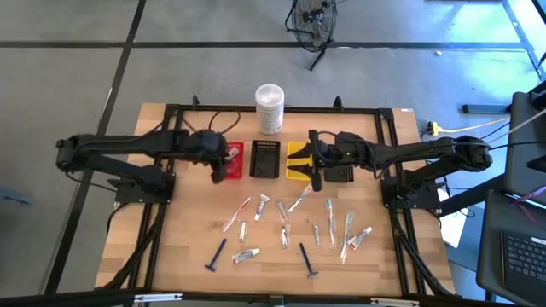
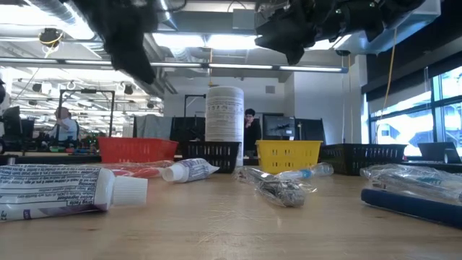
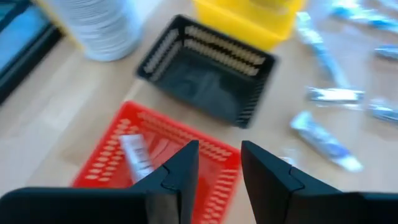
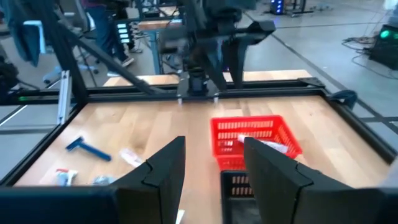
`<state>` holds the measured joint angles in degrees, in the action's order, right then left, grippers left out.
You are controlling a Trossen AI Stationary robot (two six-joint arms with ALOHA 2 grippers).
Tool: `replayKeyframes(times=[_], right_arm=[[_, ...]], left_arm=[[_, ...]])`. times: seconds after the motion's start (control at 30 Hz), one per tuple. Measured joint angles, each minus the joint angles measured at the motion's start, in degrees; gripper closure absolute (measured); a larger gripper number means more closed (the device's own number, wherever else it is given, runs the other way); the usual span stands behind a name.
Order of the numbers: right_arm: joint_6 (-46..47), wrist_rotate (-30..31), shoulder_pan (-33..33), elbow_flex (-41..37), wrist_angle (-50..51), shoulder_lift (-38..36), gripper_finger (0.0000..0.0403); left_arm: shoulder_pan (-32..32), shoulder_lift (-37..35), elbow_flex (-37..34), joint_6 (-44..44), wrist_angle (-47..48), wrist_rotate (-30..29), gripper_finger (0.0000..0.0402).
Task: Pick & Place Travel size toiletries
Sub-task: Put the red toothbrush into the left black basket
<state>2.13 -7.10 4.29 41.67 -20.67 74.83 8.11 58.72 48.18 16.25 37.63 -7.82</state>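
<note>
Travel size toiletries lie scattered on the wooden table's near half: white tubes, pale toothbrushes, two blue razors and small silvery pieces. One white tube lies inside the red basket. My left gripper hangs open above the red basket's near end, with nothing between its fingers. My right gripper is open too and hovers over the yellow basket, pointing toward the table's left.
A black basket stands between the red and yellow ones, and another black basket sits under my right arm. A tall white container stands at the far edge. A black frame rims the table.
</note>
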Motion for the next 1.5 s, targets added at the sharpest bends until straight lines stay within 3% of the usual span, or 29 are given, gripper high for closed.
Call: replayKeyframes(times=[0.27,0.4,0.63,0.77,1.0,1.27,1.5], right_arm=[[-0.04,0.03,-3.15,0.0,1.75,-0.51,0.0238],[-0.04,0.09,-4.36,0.0,3.36,-2.4,0.0238],[-1.27,0.03,-8.34,0.0,9.57,-7.29,0.0238],[-1.55,0.05,-10.14,0.0,8.93,-12.67,0.0238],[-1.53,0.16,-10.9,0.02,11.08,-18.62,0.0238],[-1.31,0.22,-12.06,-1.55,12.27,-13.35,0.0238],[-0.15,2.48,-14.2,-1.55,10.88,-6.9,0.0238]], left_arm=[[-13.9,1.77,-0.02,6.87,-0.1,-8.24,0.0286],[-20.21,3.65,-0.02,15.05,-0.32,-13.79,0.0286],[-28.83,9.76,-0.02,23.2,-0.35,-16.72,0.0286],[-30.22,12.53,-0.02,27.18,-0.33,-20.86,0.0286],[-30.95,12.63,-0.02,25.4,-0.66,-20.69,0.0286],[-32.45,16.21,-0.02,27.33,-6.7,-19.32,0.0286],[-32.56,22.77,-0.02,35.6,-7.46,-17.8,0.0286]])
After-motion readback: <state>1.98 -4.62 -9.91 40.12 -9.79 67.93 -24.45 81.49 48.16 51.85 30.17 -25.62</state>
